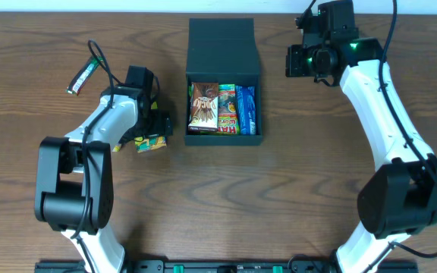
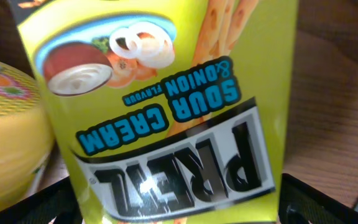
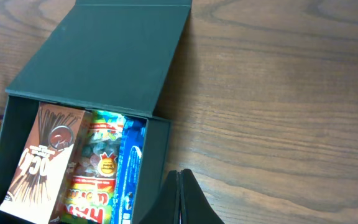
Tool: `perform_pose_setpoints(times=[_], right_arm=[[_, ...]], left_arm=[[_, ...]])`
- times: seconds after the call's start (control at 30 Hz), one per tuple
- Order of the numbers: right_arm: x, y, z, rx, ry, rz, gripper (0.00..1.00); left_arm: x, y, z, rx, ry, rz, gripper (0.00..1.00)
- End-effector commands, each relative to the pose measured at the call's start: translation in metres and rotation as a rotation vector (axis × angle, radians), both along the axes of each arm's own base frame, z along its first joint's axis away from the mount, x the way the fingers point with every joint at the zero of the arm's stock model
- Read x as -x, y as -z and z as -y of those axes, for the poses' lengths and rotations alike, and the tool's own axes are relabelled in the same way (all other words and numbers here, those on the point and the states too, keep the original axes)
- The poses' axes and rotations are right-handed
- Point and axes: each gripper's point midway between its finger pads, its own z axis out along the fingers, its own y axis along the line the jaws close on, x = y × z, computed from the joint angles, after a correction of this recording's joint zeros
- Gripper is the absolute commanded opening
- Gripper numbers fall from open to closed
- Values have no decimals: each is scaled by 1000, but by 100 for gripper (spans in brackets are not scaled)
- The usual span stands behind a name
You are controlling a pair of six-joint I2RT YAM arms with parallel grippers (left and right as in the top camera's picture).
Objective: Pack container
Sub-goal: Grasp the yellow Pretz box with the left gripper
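Observation:
The dark teal container stands mid-table, its lid laid open toward the back. Inside lie a brown stick packet, a green-and-red gummy packet and a blue packet. My left gripper is left of the container, low over a yellow sour-cream-and-onion packet. It is open, its fingers standing wide on either side of the packet. My right gripper is shut and empty, hovering above bare wood just right of the container wall.
A second yellow packet lies against the first, on its left in the left wrist view. A thin green stick packet lies at the far left. A cable runs along the left arm.

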Motion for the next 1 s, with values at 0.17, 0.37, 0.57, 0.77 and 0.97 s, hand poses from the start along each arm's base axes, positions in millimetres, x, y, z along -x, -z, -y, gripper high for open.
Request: perform_pose_setpoints(times=[0.17, 0.37, 0.57, 0.77, 0.97], right_arm=[[1, 5, -5, 3, -22, -10, 1], [1, 5, -5, 3, -22, -9, 1], [1, 5, -5, 3, -22, -9, 1], [-1, 5, 2, 6, -7, -8, 2], [-4, 6, 30, 5, 51, -15, 2]], left_arm=[[8, 16, -2, -11, -33, -52, 94], [8, 16, -2, -11, -33, -51, 85], [6, 14, -1, -10, -33, -46, 83], [-8, -1, 1, -6, -32, -19, 83], [-29, -29, 4, 0, -28, 25, 83]])
